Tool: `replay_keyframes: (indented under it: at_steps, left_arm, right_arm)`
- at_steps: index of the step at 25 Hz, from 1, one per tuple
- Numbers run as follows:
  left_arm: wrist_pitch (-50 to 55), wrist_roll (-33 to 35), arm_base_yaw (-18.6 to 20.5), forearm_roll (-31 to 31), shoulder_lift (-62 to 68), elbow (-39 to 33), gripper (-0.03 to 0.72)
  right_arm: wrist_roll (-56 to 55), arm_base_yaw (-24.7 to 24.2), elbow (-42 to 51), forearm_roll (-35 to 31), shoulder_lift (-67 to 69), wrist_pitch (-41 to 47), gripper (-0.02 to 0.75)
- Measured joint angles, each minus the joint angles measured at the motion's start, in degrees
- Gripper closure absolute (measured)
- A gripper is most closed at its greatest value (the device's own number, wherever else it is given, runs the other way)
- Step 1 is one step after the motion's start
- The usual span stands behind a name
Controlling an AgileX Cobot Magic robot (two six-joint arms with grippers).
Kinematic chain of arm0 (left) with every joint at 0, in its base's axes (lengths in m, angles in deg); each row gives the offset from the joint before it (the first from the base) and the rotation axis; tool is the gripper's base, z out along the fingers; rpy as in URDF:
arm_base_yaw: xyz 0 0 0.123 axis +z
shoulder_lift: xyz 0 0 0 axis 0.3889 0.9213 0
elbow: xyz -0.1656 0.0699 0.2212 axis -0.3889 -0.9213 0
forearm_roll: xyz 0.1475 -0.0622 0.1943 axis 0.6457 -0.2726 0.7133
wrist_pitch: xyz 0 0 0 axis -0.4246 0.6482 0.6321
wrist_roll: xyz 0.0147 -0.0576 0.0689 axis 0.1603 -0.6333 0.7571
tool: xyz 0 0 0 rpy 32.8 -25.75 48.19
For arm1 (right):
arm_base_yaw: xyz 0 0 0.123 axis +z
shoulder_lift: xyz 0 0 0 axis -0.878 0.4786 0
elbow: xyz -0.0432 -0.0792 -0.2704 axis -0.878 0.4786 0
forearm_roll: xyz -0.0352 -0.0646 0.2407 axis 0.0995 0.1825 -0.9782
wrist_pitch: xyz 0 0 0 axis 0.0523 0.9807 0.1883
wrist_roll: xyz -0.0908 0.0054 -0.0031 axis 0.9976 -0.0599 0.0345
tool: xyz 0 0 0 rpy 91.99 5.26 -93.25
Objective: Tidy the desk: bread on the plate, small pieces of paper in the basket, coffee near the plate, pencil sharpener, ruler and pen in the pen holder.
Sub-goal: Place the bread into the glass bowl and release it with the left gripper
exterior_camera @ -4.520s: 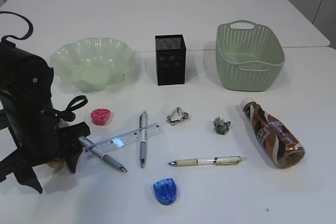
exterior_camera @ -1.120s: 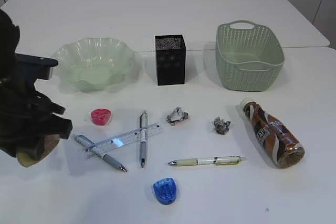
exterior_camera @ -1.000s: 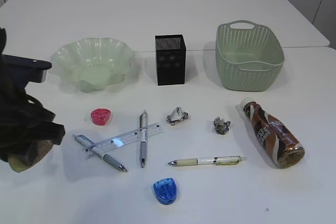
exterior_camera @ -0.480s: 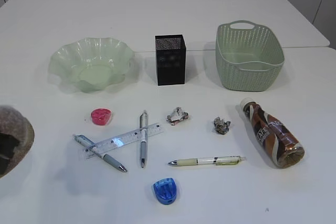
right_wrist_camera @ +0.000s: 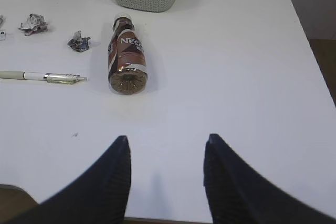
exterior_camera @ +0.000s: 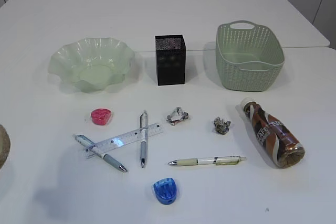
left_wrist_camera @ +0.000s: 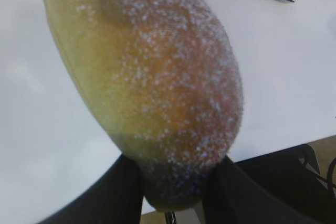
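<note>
The sugar-speckled bread (left_wrist_camera: 147,77) fills the left wrist view, and my left gripper (left_wrist_camera: 176,177) is shut on its lower end above the desk (exterior_camera: 210,19). In the exterior view only a sliver of the bread (exterior_camera: 2,148) shows at the left edge. The green wavy plate (exterior_camera: 63,56), black mesh pen holder (exterior_camera: 170,60) and woven basket (exterior_camera: 247,74) stand in a row at the back. The coffee (right_wrist_camera: 125,56) lies on its side ahead of my open, empty right gripper (right_wrist_camera: 165,145). Two paper balls (exterior_camera: 177,115) (exterior_camera: 221,125), the ruler (exterior_camera: 123,140) and three pens lie mid-desk.
A pink pencil sharpener (exterior_camera: 101,116) lies in front of the plate and a blue one (exterior_camera: 165,190) near the front edge. One pen lies on top of the ruler and another crosses its left end; a third pen (exterior_camera: 207,160) lies to their right.
My left arm has carried the bread up and to the left, out of the exterior view; only the bun's edge remains there. Nothing on the desk has moved.
</note>
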Motion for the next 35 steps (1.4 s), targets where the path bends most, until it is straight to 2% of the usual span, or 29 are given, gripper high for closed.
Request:
replay_keyframes:
  at_steps: [14, 22, 35]
  left_arm:
    - [-1.33, 1.35, 0.0, -1.38, -4.57, -0.82, 0.471]
    - [-3.74, 7.72, 0.0, -6.6, -4.57, -0.82, 0.471]
    - [-11.23, 8.42, 0.0, -7.19, -3.09, -0.91, 0.471]
  right_arm:
    - [0.0, 0.0, 0.0, 0.0, 0.0, 0.0, 0.367]
    - [0.0, 0.0, 0.0, 0.0, 0.0, -0.12, 0.367]
    - [0.0, 0.0, 0.0, 0.0, 0.0, -0.12, 0.368]
